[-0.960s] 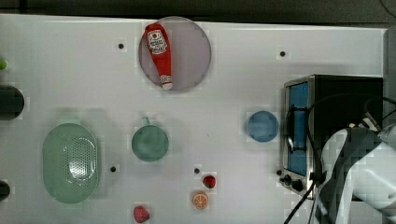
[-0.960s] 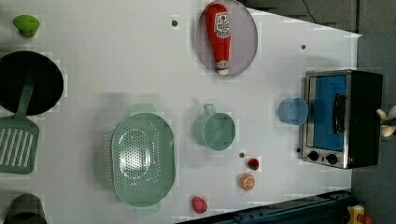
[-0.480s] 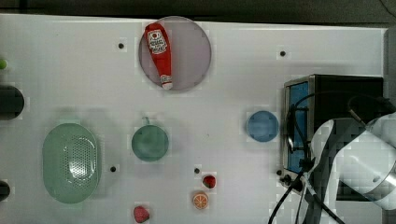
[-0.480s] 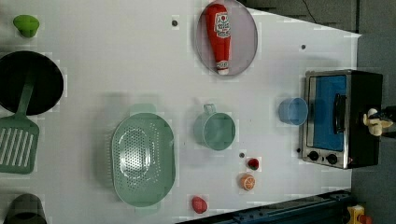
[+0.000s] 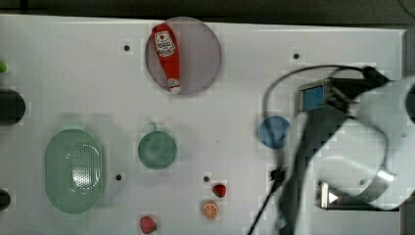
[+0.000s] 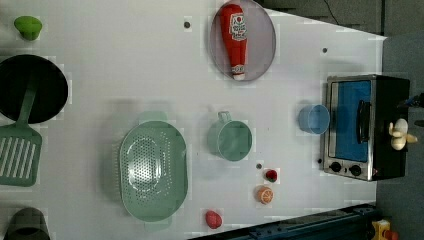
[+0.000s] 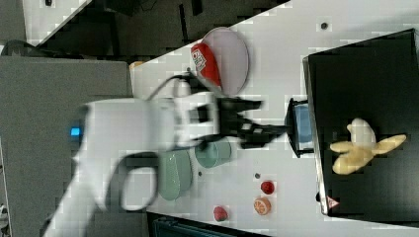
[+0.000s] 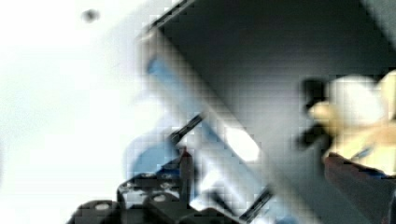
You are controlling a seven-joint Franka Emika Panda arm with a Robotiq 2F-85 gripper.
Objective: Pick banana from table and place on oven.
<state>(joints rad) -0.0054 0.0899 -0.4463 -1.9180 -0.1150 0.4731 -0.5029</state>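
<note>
- gripper (image 7: pixel 269 131) hangs high over the oven's top near its front edge, fingers spread, holding nothing
- banana (image 7: pixel 363 145) lies on the oven (image 7: pixel 365 74) top, middle-ish
- looks light, stiff plastic, kinda slippery; I'd pinch its whitish middle

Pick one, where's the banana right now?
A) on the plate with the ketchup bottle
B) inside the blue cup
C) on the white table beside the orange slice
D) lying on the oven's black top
D: in the right view the banana lies on the matte black top of the oven, and the left view shows it there too, apart from the orange slice, the blue cup and the plate.
</note>
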